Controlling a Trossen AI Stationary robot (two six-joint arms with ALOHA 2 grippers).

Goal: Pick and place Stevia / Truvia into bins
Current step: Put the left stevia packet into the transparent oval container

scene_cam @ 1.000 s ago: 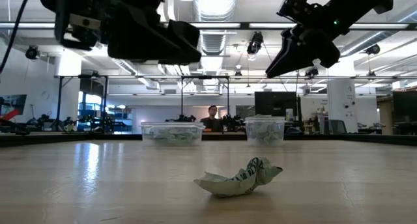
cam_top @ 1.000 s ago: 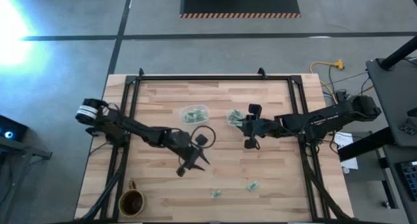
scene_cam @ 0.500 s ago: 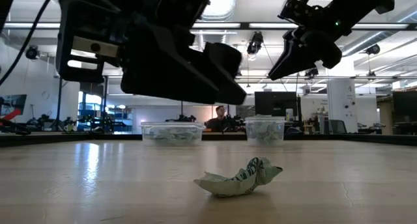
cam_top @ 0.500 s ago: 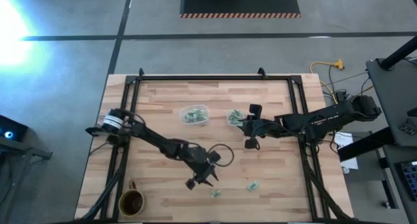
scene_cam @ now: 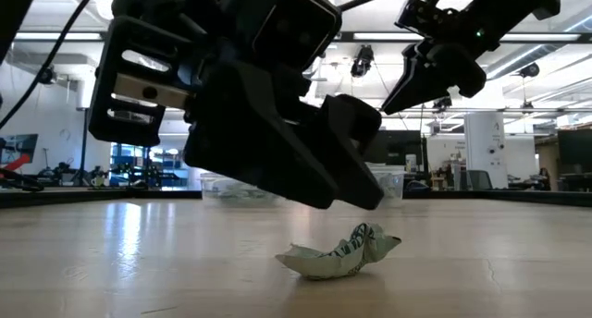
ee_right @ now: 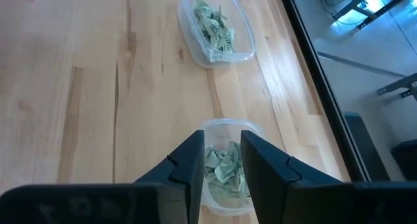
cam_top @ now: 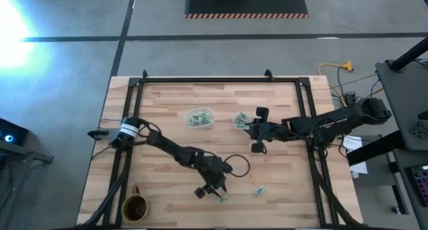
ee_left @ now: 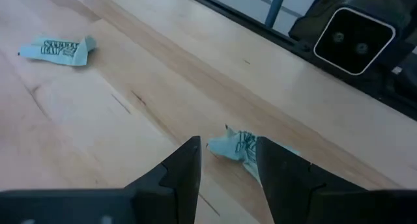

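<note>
Viewing from the high camera: the left gripper [cam_top: 215, 190] is placed low over the near part of the table [cam_top: 167, 96], at about 6 o'clock from the table's middle, just beside a packet [cam_top: 221, 198]; a second packet [cam_top: 259, 190] lies to its 3 o'clock, apart. The wide bin [cam_top: 199, 118] and the square bin [cam_top: 241, 120] are set side by side toward 12 o'clock, both holding packets. The right gripper [cam_top: 256, 130] is held just beside the square bin, apparently parked over it. A mug [cam_top: 135, 207] is set at the 7 o'clock corner.

Low view: a crumpled packet [scene_cam: 339, 251] lies flat on the wood; the left gripper [scene_cam: 356, 184] hangs just above it, judged poised for a pick. The right gripper [scene_cam: 427, 73] is held high.

Left wrist view: fingers [ee_left: 186, 168] are seen narrowly parted and empty, the near packet [ee_left: 242, 148] framed just ahead of the gap, so a descent should straddle it. Another packet [ee_left: 58, 49] lies well apart.

Right wrist view: fingers [ee_right: 190, 162] are narrowly parted, holding nothing, directly above the square bin [ee_right: 251, 201]; the wide bin [ee_right: 215, 25] is seen beyond.
</note>
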